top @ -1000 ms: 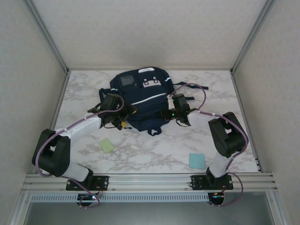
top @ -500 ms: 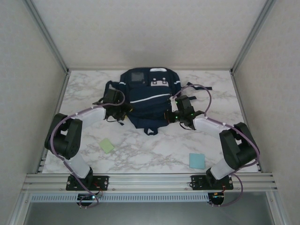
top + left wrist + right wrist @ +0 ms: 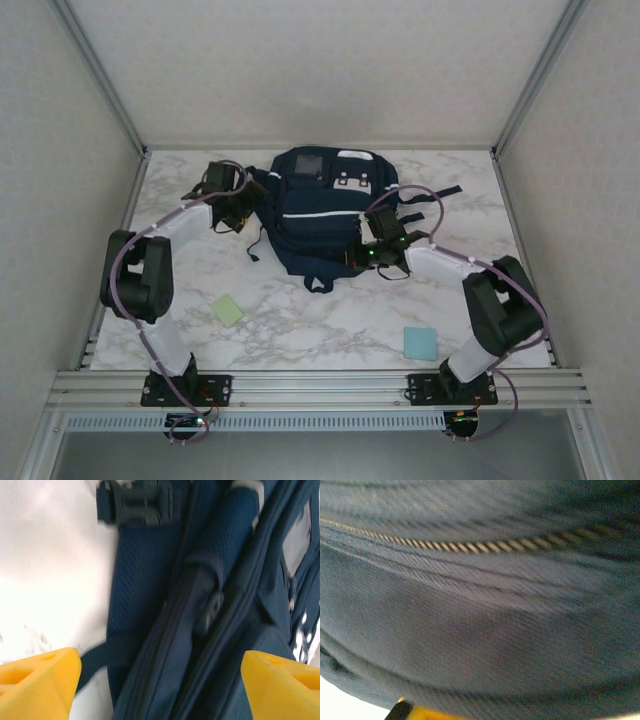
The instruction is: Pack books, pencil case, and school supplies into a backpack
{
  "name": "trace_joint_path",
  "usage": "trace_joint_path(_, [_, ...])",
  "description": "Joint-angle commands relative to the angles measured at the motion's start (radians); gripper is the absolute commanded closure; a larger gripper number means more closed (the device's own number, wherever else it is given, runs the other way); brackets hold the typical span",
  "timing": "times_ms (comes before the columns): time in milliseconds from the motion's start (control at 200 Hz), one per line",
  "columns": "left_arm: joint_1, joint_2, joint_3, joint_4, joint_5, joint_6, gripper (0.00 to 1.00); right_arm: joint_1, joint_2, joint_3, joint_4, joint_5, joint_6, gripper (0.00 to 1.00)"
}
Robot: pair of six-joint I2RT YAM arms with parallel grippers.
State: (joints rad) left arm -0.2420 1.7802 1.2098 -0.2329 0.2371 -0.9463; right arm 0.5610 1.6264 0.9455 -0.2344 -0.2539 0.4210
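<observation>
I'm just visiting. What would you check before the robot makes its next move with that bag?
1. Left hand open: ok, spread wide beside the backpack.
2. Right hand gripping fabric: cannot tell; shut, pressed against the backpack.
3. Zipper open: cannot tell; the stretch seen close up looks closed.
4. Green pad packed: not ok, lying on the table.
5. Blue pad packed: not ok, also on the table.

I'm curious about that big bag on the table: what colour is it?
The backpack is navy blue with white stripes, clearest in the top external view.
</observation>
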Motion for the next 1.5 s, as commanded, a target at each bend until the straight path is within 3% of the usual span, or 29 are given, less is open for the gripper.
trace_joint_path(0, [-0.077,-0.139,-0.081,-0.078,0.022,-0.034,0.15,0.041,0.067,0.117,-0.143,-0.075,0.115,1.0])
trace_joint_path(260, [-0.234,-0.256,-0.312,0.106,0.062,-0.342,0.12,0.071,0.181,0.318,-0.374,-0.074,0.075,1.0])
trace_joint_path(440, [-0.304,-0.197,-0.294,0.242,0.05,-0.475,0.12,0.082,0.155,0.343,-0.379,-0.099,0.089,1.0])
trace_joint_path(661, [-0.348,-0.077,-0.214,0.334,0.054,-0.525,0.28,0.102,0.151,0.339,-0.36,-0.132,0.095,1.0])
trace_joint_path(736, [-0.346,-0.033,-0.21,0.342,0.045,-0.516,0.42,0.103,0.15,0.335,-0.381,-0.126,0.068,1.0])
trace_joint_path(891, [-0.295,0.004,-0.271,0.396,0.032,-0.501,1.0,0.097,0.156,0.368,-0.591,-0.006,-0.103,1.0])
trace_joint_path(1086, [-0.188,-0.061,-0.298,0.267,0.036,-0.362,1.0,0.022,0.179,0.371,-0.813,0.128,-0.246,1.0])
trace_joint_path(1497, [-0.068,-0.137,-0.289,0.048,0.04,-0.142,1.0,-0.061,0.255,0.571,-0.913,0.504,-0.491,1.0])
